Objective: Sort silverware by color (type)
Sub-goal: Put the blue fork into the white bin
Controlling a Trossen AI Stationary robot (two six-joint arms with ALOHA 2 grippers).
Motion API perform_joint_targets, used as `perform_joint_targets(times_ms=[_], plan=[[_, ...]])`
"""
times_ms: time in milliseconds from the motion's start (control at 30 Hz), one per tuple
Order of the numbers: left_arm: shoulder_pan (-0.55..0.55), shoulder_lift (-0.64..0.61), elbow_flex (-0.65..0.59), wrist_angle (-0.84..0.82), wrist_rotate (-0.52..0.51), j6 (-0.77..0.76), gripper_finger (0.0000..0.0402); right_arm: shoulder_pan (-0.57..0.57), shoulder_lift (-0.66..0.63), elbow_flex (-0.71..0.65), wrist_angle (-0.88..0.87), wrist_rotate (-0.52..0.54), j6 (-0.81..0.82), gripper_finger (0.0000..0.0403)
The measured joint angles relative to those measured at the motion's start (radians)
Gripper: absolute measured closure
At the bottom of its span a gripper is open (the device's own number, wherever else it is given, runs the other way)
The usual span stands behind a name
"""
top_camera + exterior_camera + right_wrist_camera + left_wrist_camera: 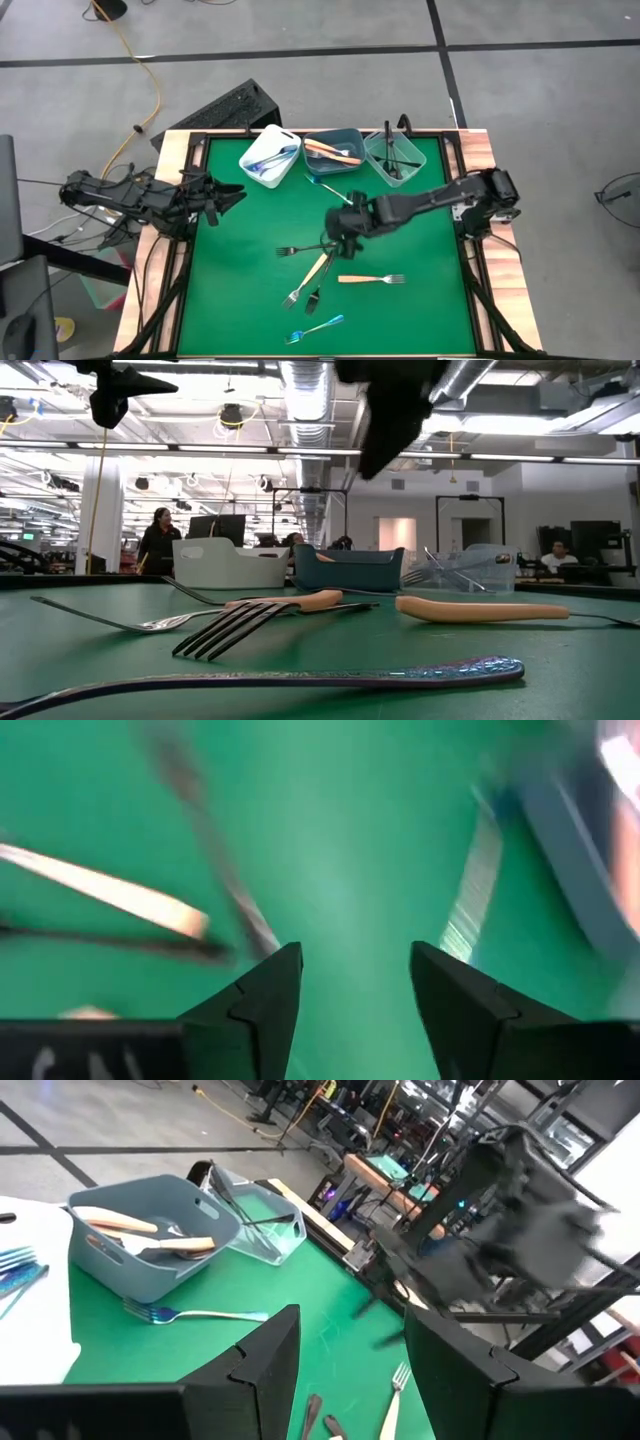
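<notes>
We see right gripper [343, 232] mid-frame over loose silverware [371, 279], fingers spread, empty | left gripper [232, 196] centre-left, fingers spread

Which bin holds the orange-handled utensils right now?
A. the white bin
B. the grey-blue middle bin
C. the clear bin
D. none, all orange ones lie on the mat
B: in the high view, orange handles lie inside the grey-blue middle bin, between the white bin and the clear bin.
</notes>
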Motion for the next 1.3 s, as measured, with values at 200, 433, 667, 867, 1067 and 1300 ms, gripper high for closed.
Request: perform_joint_targets(times_ms=[200, 433, 667, 867, 1067, 1300], plan=[[0.0, 0.001, 0.0, 0.001, -0.002, 0.014, 0.0237, -0.129, -0.024, -0.108, 0.006, -0.003, 0.105, 0.0199], [0.0, 0.001, 0.0, 0.001, -0.005, 0.049, 0.0237, -0.233, -0.025, -0.227, 0.249, -0.073, 0.027, 0.02], [0.0, 0.001, 0.0, -0.002, -0.021, 0.057, 0.0237, -0.317, -0.025, -0.283, 0.468, -0.091, -0.066, 0.02], [0.0, 0.001, 0.0, -0.007, -0.023, 0.065, 0.0237, -0.359, -0.008, -0.284, 0.551, -0.114, -0.104, 0.02], [0.0, 0.001, 0.0, -0.007, -0.024, 0.074, 0.0237, -0.358, 0.019, -0.282, 0.556, -0.129, -0.104, 0.02], [0.0, 0.001, 0.0, -0.01, -0.024, 0.086, 0.0237, -0.335, 0.042, -0.286, 0.544, -0.143, -0.116, 0.02]])
